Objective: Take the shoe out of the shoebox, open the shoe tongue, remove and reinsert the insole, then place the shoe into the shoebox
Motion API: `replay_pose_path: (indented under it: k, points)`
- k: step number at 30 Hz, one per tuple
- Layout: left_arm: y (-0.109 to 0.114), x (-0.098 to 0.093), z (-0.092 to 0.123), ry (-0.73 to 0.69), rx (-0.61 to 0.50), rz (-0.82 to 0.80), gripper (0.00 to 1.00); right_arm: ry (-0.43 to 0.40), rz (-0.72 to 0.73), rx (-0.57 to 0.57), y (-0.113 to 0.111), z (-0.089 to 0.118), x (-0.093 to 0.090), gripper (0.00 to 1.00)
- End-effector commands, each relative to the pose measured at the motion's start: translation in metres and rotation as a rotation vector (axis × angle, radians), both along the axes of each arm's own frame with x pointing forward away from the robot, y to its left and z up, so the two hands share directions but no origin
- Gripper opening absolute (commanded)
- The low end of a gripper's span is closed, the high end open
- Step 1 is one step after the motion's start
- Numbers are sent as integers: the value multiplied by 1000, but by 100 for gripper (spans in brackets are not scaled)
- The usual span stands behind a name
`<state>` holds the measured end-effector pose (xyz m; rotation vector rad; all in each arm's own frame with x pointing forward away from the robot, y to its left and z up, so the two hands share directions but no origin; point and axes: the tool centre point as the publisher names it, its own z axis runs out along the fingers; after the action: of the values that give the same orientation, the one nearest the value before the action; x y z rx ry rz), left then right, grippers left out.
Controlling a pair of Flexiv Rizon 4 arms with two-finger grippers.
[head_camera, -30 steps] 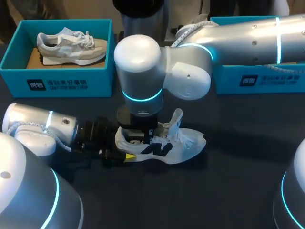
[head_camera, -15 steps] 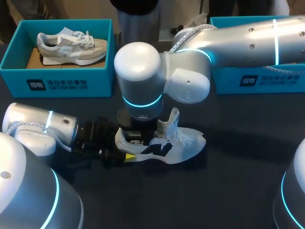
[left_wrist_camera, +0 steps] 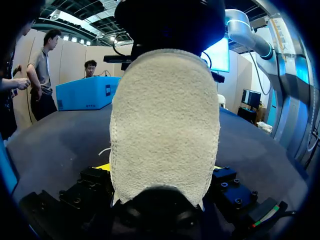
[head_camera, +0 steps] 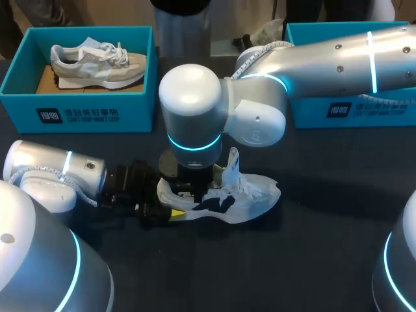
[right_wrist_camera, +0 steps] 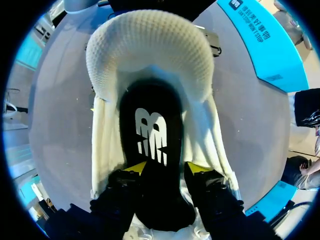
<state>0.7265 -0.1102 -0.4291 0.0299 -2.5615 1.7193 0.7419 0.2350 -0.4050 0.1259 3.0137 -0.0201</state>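
Holding: left gripper (left_wrist_camera: pixel 161 170) clamped on the heel of the shoe (head_camera: pixel 250 195) at the middle of the table (head_camera: pixel 312 260); right gripper (right_wrist_camera: pixel 166 170) pinching the insole (right_wrist_camera: pixel 152 135) inside it. You risk the insole slipping or buckling if that pinch is shallow.

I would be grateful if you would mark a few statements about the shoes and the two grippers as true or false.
1. The white shoe lies on the table. True.
2. The blue box on the left arm's side is empty. False: a grey shoe lies in it.
3. The right gripper has the black insole between its fingers. True.
4. The left gripper hangs clear of the white shoe. False: it grips the shoe's heel.
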Motion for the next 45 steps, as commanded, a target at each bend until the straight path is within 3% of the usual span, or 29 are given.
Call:
replay_pose_path:
  k: [1,4,6,9,11,17,29,45]
  points:
    - [-4,0,-5,1,3,-1,0,22,-5,3,8,-26,-6,41]
    - [-4,0,-5,1,3,-1,0,40,-18,6,7,-31,-12,38]
    - [-4,0,-5,1,3,-1,0,51,-30,6,6,-33,-16,29]
    - [-4,0,-5,1,3,-1,0,66,-36,0,4,-34,-19,5]
    - [-4,0,-5,1,3,-1,0,72,-39,-5,1,-34,-21,0]
    - [-4,0,-5,1,3,-1,0,79,-52,-19,-6,-25,-22,0]
    - [-4,0,-5,1,3,-1,0,44,-53,-40,-21,15,-20,0]
    - [-4,0,-5,1,3,-1,0,-13,-82,-31,-36,46,-5,0]
